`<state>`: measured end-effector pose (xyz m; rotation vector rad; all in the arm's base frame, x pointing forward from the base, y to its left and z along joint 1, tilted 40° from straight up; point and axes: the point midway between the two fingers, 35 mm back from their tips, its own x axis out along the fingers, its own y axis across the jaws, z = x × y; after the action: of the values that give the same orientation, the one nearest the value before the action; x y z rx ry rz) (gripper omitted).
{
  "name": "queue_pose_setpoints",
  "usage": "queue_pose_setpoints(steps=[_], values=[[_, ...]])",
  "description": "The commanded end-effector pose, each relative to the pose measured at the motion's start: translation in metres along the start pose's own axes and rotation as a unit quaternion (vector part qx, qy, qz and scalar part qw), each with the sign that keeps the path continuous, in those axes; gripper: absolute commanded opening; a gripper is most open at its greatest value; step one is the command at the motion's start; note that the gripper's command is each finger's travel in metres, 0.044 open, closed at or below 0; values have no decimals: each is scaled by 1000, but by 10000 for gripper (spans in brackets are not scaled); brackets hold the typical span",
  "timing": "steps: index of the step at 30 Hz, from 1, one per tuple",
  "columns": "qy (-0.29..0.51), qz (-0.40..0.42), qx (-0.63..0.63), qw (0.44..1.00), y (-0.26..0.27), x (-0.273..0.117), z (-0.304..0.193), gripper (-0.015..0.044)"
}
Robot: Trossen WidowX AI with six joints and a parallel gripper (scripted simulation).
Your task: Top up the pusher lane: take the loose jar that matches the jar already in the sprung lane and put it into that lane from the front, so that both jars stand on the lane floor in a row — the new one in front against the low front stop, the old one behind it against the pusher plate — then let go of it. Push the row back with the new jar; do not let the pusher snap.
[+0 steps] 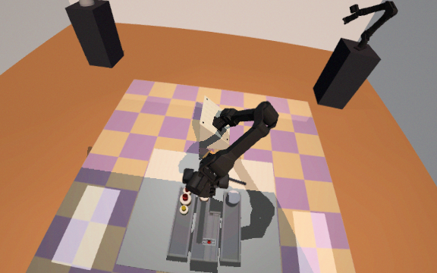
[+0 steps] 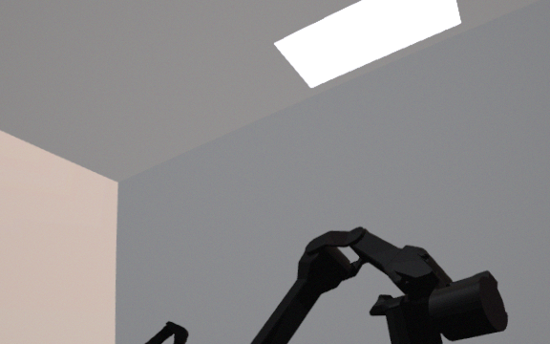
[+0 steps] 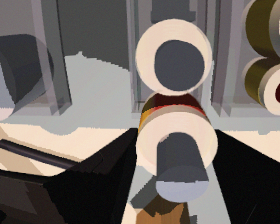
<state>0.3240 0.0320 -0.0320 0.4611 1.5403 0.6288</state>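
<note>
My gripper (image 3: 173, 135) is shut on a jar (image 3: 177, 122) with a cream shoulder, a grey knob lid and a red and orange band. The held jar is in front of the middle lane's open end in the wrist view; whether it touches anything below is hidden. A jar (image 3: 178, 65) (image 1: 204, 199) with a similar cream top and grey lid stands in the front of the middle lane (image 1: 203, 258), just behind the held jar. A dark block (image 3: 173, 15) shows behind it. The front stop is hidden, and I cannot tell whether the jars touch. In the top view the arm hides the fingertips.
One side lane (image 1: 178, 243) holds several jars, one with a red lid (image 1: 185, 197) and one with a yellow lid (image 1: 183, 208). The other side lane (image 1: 231, 243) holds a blue-grey cylinder (image 1: 233, 197) (image 3: 1, 75). A dark rod (image 1: 238, 181) (image 3: 36, 152) lies near the lane fronts.
</note>
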Motion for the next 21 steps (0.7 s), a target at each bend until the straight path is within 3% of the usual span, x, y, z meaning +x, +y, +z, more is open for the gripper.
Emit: queue_pose_setpoints(steps=[1, 21], values=[[-12, 2, -6, 1000, 2, -3, 10, 0], [-12, 2, -7, 1000, 3, -5, 18, 0]])
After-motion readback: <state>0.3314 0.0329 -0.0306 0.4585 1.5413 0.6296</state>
